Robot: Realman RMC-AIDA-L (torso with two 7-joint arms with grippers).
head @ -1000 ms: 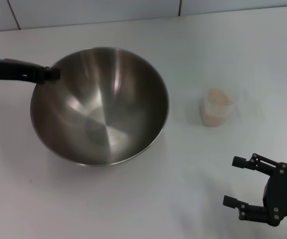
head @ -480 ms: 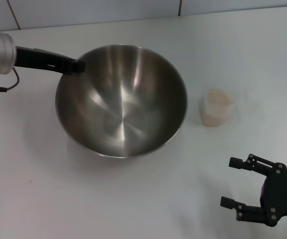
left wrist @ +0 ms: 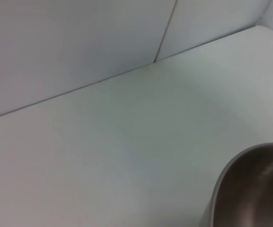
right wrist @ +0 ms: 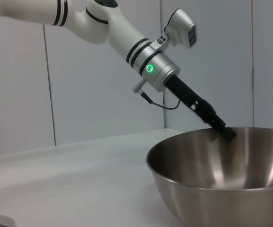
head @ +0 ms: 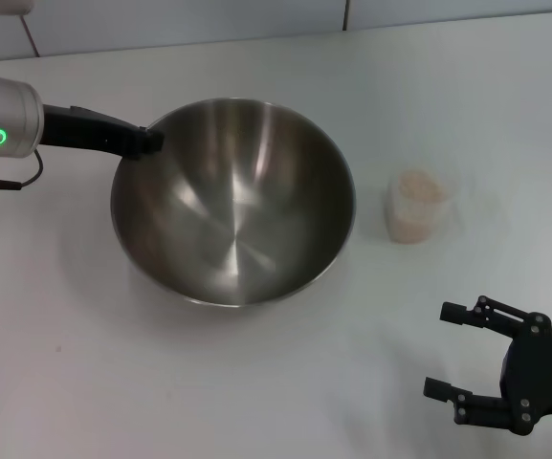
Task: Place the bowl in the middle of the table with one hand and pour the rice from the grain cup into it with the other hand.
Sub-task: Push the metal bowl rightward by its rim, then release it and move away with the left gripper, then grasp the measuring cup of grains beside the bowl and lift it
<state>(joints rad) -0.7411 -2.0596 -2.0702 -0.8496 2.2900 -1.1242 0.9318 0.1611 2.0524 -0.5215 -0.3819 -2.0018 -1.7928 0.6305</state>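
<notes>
The large steel bowl (head: 232, 201) sits on the white table (head: 113, 373) near its middle. My left gripper (head: 144, 141) is shut on the bowl's far left rim; its silver wrist reaches in from the left. The right wrist view shows the same grip on the rim (right wrist: 227, 133) and the bowl (right wrist: 221, 175). The bowl's rim also shows in the left wrist view (left wrist: 254, 189). The grain cup (head: 416, 207), clear plastic and full of pale rice (head: 420, 187), stands upright to the right of the bowl. My right gripper (head: 451, 350) is open and empty near the front right edge.
A tiled wall (head: 180, 19) borders the table at the back. Bare tabletop lies in front of the bowl and around the cup.
My left gripper dragged the bowl to the right, toward the table's middle, then it nearly stopped. The right gripper and the cup have barely moved.
</notes>
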